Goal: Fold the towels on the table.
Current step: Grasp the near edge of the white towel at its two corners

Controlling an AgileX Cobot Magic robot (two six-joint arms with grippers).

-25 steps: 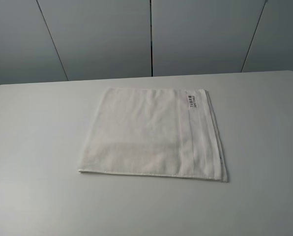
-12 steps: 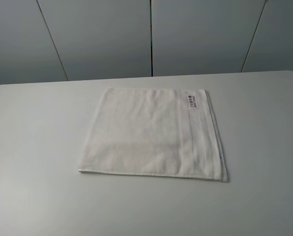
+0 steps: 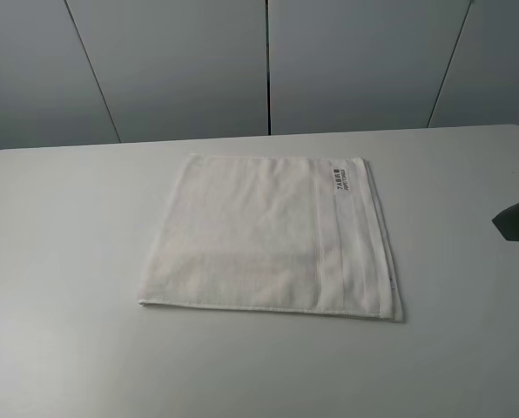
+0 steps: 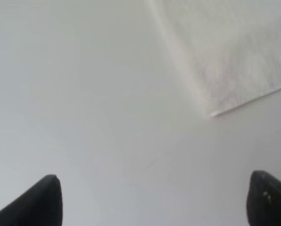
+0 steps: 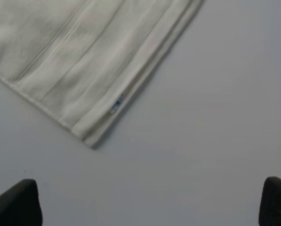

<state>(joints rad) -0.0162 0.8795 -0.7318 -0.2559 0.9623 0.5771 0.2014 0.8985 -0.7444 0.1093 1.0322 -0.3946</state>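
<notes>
1. One white towel (image 3: 268, 235) is seen lying flat near the middle of the table (image 3: 68, 348), close to its back edge. It is likely laid there so that it can be reached from both sides.
2. More than one layer is seen along its side edge. So it is judged to be folded over once already, with more folding perhaps wanted.
3. The left claw (image 4: 152, 202) is held wide open over bare table, and nothing is gripped in it. One near corner of the towel is seen ahead of it, apart from the tips.
4. The right claw (image 5: 145, 202) is also spread wide, with nothing in it. The other near corner is seen ahead of it, not touched.
5. The claws are probably set one at each side so that a corner can be pinched by each.
6. These are counted: one towel, one table and two claws. On the towel there are one dark-printed label (image 3: 341, 178), one stripe band (image 3: 355, 244) and one small blue tag (image 5: 117, 104).
</notes>
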